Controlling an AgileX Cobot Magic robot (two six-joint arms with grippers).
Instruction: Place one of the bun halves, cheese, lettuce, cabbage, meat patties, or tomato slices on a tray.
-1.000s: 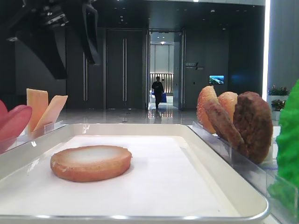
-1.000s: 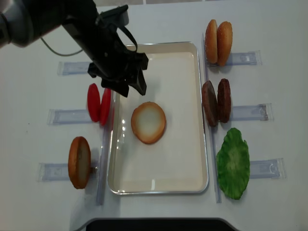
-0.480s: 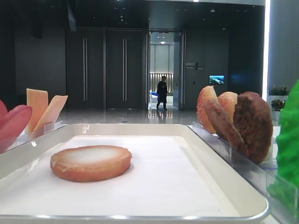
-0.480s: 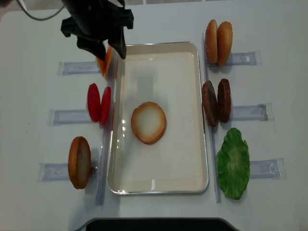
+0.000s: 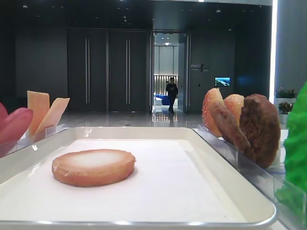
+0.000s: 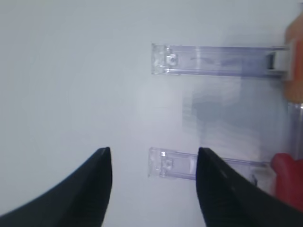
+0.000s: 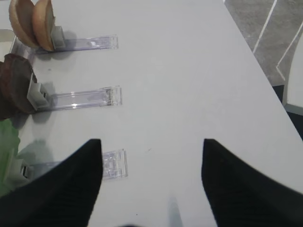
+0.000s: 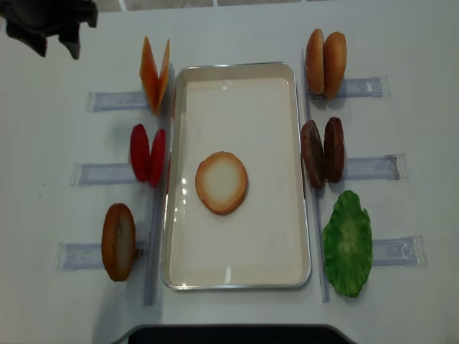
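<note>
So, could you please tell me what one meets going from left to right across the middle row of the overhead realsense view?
Clear plastic holder → pair of red tomato slices → round golden bun half lying cut face up on the off-white rectangular tray → pair of dark brown meat patties → clear plastic holder.

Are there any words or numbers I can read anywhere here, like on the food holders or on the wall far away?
Nothing here can be read.
Sign on the far dark wall: pale lettering, too small and blurred to read.
Small lit screen beside it: a bluish picture, no readable words.
Tray, clear holders and food: no labels or numbers on them.
</note>
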